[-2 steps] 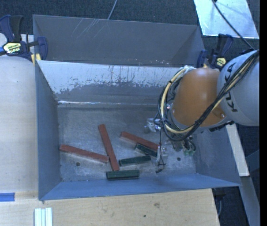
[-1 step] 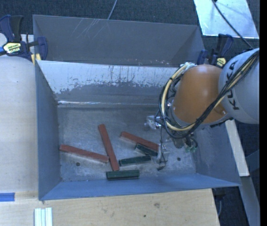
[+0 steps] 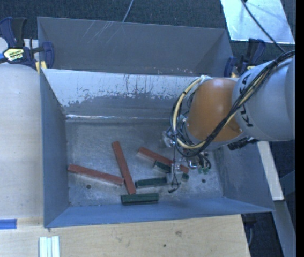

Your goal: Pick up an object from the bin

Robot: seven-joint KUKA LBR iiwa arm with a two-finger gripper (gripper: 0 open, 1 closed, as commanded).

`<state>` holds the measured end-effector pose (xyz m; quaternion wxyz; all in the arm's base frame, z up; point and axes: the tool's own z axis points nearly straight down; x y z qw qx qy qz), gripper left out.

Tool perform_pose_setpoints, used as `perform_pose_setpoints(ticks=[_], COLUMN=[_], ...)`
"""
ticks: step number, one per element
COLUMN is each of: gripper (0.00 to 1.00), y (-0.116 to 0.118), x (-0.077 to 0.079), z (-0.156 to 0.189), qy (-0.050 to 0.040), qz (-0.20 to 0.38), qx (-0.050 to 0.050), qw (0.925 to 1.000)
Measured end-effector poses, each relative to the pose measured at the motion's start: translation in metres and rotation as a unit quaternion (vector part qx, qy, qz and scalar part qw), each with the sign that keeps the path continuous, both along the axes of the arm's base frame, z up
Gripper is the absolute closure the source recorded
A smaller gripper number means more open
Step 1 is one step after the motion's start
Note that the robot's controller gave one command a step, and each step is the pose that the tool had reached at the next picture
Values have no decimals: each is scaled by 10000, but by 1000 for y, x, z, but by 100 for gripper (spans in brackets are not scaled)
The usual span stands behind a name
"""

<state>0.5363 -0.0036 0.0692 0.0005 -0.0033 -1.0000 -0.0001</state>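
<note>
The gripper hangs low over the floor of the grey bin, beneath the arm's orange cover. Whether it is spread or pressed together I cannot tell, as its tip is lost among cables and shadow. Close against it, on the side toward the view's left, lies a short dark green bar; whether the two touch is unclear. Just beyond that bar, up and left of the gripper, a reddish-brown strip lies slanted. Just below and left of the gripper lies a second green bar, and farther down-left a third green bar. Well to the gripper's left lie a steep brown strip and a long brown strip
</note>
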Motion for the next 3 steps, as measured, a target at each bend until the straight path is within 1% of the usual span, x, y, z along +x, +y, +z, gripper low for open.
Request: perform_pose_setpoints(ticks=[1,3], gripper=[100,100], y=[-2,-2], x=[-10,-10], z=[4,7], qy=[-15,-15], qz=[362,360], qx=[9,9], qw=[9993,9994])
